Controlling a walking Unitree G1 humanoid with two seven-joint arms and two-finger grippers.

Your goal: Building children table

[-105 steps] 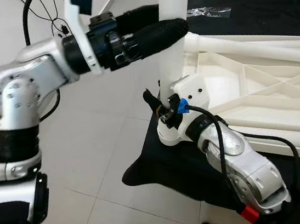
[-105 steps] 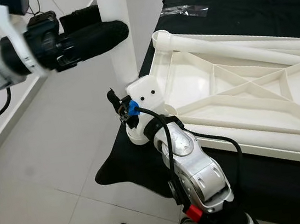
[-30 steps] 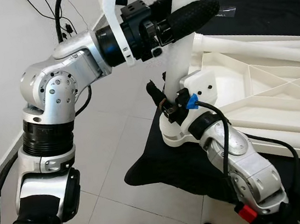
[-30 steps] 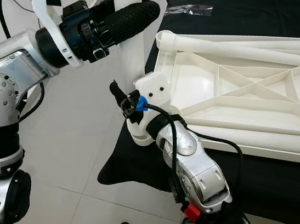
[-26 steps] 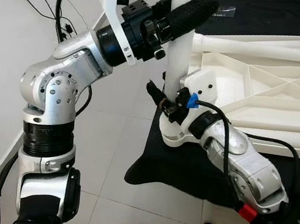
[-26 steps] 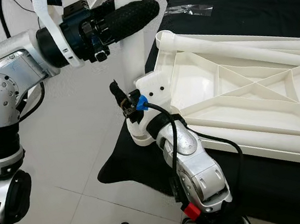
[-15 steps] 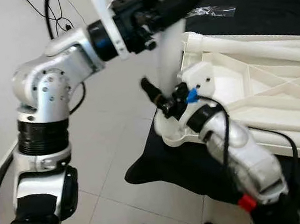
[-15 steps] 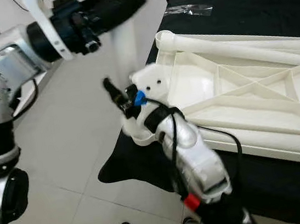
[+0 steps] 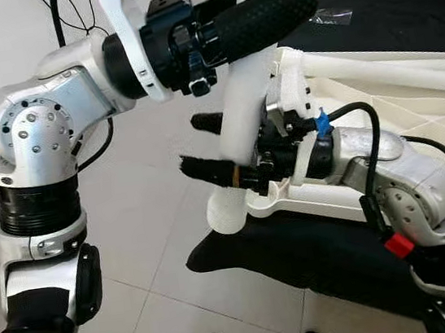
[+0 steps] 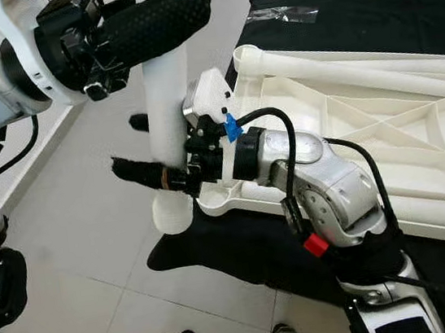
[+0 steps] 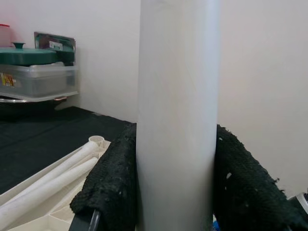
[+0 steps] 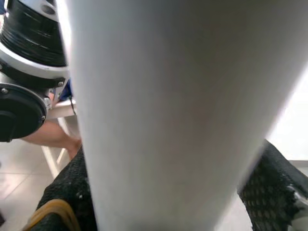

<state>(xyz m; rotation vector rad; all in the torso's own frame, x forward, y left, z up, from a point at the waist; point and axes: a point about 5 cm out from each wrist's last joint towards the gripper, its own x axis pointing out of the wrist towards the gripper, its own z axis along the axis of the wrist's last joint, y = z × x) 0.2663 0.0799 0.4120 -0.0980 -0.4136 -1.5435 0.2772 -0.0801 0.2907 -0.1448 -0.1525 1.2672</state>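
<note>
Both grippers clamp the white table leg (image 9: 243,123): left gripper (image 9: 256,18) high, right gripper (image 9: 212,147) low, at the tabletop's (image 10: 363,115) near-left corner (leg-fitting step, I judge); next, lift it away from the corner.

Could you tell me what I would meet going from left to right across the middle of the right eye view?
Floor tiles → right gripper → white table leg → right arm → white tabletop frame.
</note>
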